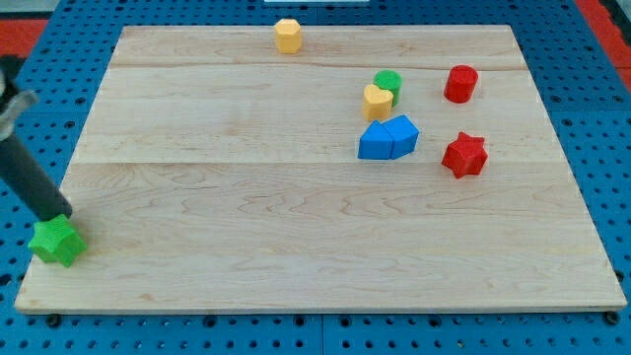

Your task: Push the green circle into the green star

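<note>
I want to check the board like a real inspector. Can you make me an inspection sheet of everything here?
Surface: wooden board, lying on a blue pegboard.
Job's things: green circle at the view's upper right, touching the yellow heart; green star at the lower left corner.
Clutter: yellow hexagon, red cylinder, red star, two blue blocks touching.
Hand: none; my tip sits just above the green star.
Cables: nothing seen.
Surroundings: red area at the top corners.
</note>
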Available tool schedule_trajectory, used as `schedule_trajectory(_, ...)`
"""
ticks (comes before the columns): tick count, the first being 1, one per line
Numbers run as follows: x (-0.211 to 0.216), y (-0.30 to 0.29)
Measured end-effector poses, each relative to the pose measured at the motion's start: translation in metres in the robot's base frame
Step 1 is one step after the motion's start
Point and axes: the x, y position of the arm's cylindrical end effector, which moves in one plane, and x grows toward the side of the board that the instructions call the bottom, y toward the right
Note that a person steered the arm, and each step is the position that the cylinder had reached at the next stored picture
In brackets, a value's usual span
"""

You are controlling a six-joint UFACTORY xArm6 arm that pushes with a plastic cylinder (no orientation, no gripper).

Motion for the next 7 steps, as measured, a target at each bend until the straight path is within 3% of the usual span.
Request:
schedule_trajectory(1,-0.012,0.004)
schedule_trajectory(4,-0.154,0.142)
schedule_trajectory(7,-0.183,0.205)
